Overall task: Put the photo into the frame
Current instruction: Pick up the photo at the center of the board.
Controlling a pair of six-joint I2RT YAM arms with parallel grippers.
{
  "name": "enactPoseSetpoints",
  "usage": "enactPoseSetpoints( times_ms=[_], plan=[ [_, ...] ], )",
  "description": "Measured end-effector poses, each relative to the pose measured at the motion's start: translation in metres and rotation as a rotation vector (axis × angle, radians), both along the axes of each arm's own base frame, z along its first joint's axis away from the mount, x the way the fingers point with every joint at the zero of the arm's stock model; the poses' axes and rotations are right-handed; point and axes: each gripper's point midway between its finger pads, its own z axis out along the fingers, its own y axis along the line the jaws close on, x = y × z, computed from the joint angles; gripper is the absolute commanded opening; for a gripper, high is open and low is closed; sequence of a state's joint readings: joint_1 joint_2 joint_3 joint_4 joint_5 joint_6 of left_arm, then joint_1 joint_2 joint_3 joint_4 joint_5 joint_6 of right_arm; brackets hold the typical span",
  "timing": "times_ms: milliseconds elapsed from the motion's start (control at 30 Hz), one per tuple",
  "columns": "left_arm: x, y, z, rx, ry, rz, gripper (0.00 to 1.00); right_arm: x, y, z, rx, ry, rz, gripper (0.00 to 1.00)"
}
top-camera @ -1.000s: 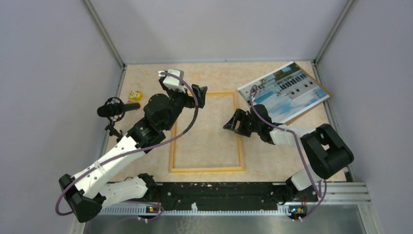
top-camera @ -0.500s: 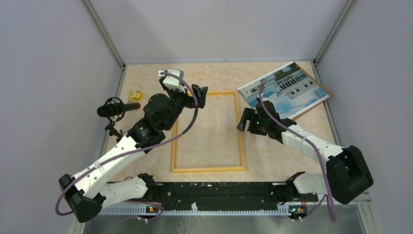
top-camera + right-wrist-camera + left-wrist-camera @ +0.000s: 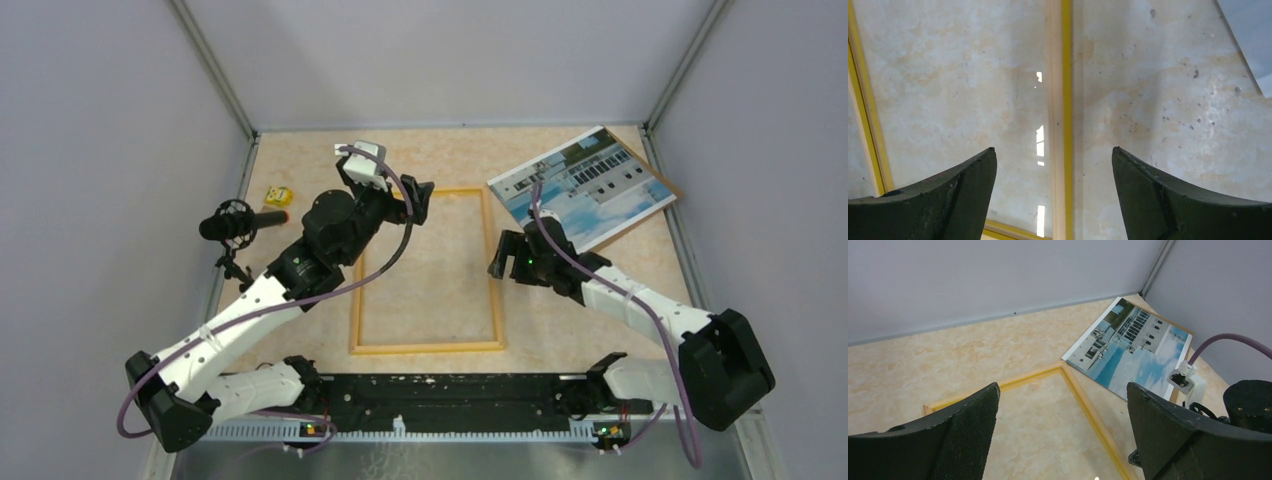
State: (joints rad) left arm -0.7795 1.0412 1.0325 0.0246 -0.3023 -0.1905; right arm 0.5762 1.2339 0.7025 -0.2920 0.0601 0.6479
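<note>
The photo [image 3: 585, 187] lies face up at the far right corner of the table [image 3: 300, 160], turned at an angle, close beside the right arm. A brown board [image 3: 648, 219] shows under its right edge. The frame [image 3: 425, 348] lies flat in the middle, nothing inside it.

L gripper [image 3: 1062, 405]: jaws fully apart, nothing btw. them, above the frame's far left corner. R gripper [image 3: 1054, 160]: jaws also wide and holding nothing, above the frame's right rail, near the photo but not touching it.

Handling, as I judge it: the photo is a thin sheet, very light and prob. floppy, so it will bend and sag if taken at one point only. Flat on the board it gives no edge to pinch from above, and its surface looks glossy, so fingers may slip. Best place is a corner or edge that hangs past the board, e.g. the near left corner. Take only the sheet, not the board w/ it. A hard pinch can crease it.
</note>
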Motion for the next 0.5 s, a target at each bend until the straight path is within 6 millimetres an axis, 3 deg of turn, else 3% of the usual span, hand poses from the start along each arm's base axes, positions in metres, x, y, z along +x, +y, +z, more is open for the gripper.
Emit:
enactPoseSetpoints(
  times_ms=[100, 300, 500],
  plan=[
    [0.0, -0.003, -0.003, 0.001, 0.009, -0.01, 0.99, -0.003, -0.02, -0.006, 0.051, -0.002, -0.068, 0.84],
    [0.003, -0.006, -0.011, 0.017, 0.026, -0.01, 0.99, 0.013, -0.098, -0.017, 0.294, -0.045, -0.499, 0.83],
    [0.003, -0.008, -0.016, 0.026, 0.042, -0.016, 0.99, 0.01, -0.111, -0.012, 0.456, -0.124, -0.681, 0.82]
  ],
)
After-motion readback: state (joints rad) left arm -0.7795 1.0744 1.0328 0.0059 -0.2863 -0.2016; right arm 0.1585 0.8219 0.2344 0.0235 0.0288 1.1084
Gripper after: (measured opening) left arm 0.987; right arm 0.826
